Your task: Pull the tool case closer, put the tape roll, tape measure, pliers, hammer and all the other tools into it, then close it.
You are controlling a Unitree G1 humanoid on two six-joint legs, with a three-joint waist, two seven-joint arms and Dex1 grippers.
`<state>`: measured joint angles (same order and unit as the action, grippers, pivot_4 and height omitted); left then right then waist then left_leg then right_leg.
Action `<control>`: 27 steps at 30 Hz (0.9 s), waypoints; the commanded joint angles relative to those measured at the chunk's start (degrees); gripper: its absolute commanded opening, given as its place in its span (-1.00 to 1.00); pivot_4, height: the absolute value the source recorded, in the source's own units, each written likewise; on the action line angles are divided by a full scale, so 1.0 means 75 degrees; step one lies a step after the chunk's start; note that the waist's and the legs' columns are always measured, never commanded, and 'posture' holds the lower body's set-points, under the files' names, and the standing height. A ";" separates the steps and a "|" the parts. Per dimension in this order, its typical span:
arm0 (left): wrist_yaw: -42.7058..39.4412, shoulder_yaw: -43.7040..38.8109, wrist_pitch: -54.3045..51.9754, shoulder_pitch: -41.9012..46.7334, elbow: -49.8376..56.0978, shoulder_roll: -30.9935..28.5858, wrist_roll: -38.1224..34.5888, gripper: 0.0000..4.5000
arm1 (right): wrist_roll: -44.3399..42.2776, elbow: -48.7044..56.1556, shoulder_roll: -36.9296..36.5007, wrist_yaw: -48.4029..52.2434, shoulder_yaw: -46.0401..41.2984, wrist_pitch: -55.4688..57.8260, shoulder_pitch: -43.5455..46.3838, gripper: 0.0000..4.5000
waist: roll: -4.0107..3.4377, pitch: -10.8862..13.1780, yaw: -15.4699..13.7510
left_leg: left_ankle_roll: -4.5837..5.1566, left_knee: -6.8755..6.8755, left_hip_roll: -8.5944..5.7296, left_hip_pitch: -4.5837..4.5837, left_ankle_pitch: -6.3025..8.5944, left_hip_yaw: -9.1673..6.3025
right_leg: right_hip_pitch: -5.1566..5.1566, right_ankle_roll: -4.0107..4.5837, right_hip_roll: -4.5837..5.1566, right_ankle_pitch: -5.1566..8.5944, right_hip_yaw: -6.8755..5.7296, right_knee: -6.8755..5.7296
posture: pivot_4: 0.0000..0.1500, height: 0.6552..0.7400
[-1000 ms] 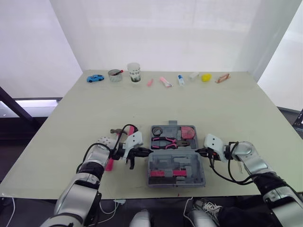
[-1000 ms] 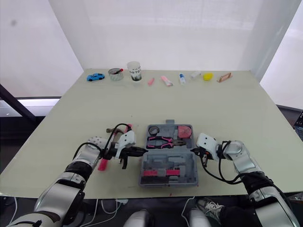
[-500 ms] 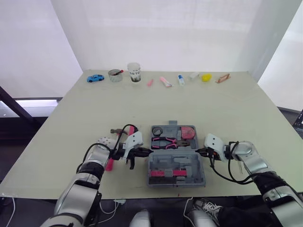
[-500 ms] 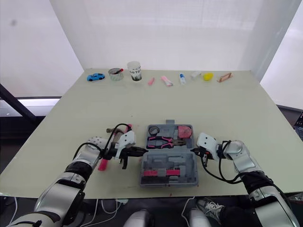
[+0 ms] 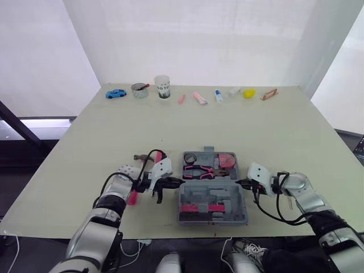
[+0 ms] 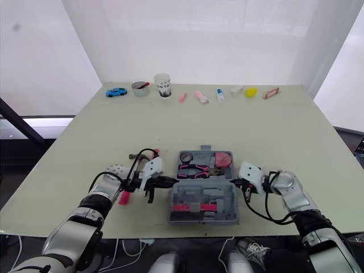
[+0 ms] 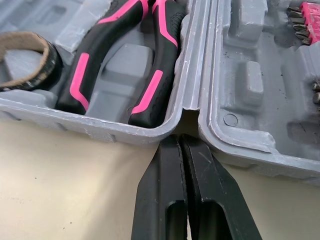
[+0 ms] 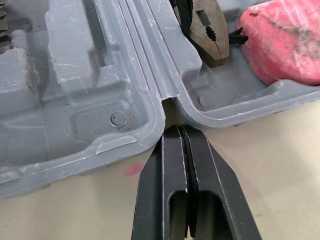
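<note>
The grey tool case (image 5: 241,210) lies open near the table's front edge. Its far half holds a tape roll (image 5: 189,158), pink-handled pliers (image 5: 199,169) and a pink tape measure (image 5: 227,160). Pink bits (image 5: 199,208) sit in the near half. My left gripper (image 5: 173,183) is shut, its tip at the hinge notch on the case's left side (image 7: 181,142). My right gripper (image 5: 240,183) is shut, its tip at the hinge notch on the right side (image 8: 179,131). A pink-handled hammer (image 5: 132,197) lies on the table partly under my left forearm, outside the case.
Along the far edge stand a blue toy car (image 5: 116,93), a metal bowl (image 5: 138,90), a paper cup (image 5: 162,87), two pink items, a small bottle (image 5: 218,95), a yellow object (image 5: 248,93) and a wooden clip (image 5: 268,94). The table's front edge is just in front of the case.
</note>
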<state>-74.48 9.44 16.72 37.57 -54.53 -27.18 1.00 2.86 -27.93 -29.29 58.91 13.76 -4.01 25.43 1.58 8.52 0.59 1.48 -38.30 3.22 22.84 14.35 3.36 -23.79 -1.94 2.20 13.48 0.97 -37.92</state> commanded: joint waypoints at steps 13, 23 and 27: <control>-0.0027 -0.0355 -0.0403 -0.0678 0.1329 -0.0253 -0.0593 -0.94 | -0.0528 0.0198 -0.0525 -0.0056 -0.0654 -0.0240 -0.0324 -1.00 | 0.0001 0.0002 0.0015 | 0.0000 0.0007 0.0000 0.0006 0.0000 -0.0001 | -0.0002 0.0002 0.0000 0.0001 0.0001 0.0007 | 1.00 1.00; 0.0132 -0.1233 -0.0919 -0.1575 0.3014 -0.0542 -0.1787 -0.94 | -0.1667 0.0767 -0.0405 -0.0444 -0.1800 -0.0346 -0.0918 -1.00 | -0.0008 0.0043 0.0036 | 0.0000 0.0016 0.0003 0.0011 0.0001 0.0000 | -0.0010 -0.0010 0.0000 -0.0005 0.0003 0.0012 | 1.00 1.00; 0.0158 -0.2063 -0.1945 -0.2184 0.4534 -0.0745 -0.3032 -0.94 | -0.2336 0.1465 -0.0221 -0.0685 -0.2320 0.0122 -0.1312 -1.00 | -0.0008 0.0051 0.0031 | -0.0001 0.0018 0.0008 0.0012 0.0001 -0.0001 | -0.0011 -0.0011 0.0001 -0.0005 0.0002 0.0013 | 1.00 1.00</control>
<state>-73.49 -2.25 5.70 22.39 -26.55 -31.26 -16.57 -11.39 -20.80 -31.13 54.71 -0.93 -4.53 16.44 1.51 8.90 0.82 1.47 -38.17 3.28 22.94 14.36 3.35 -23.88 -2.03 2.21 13.44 0.98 -37.81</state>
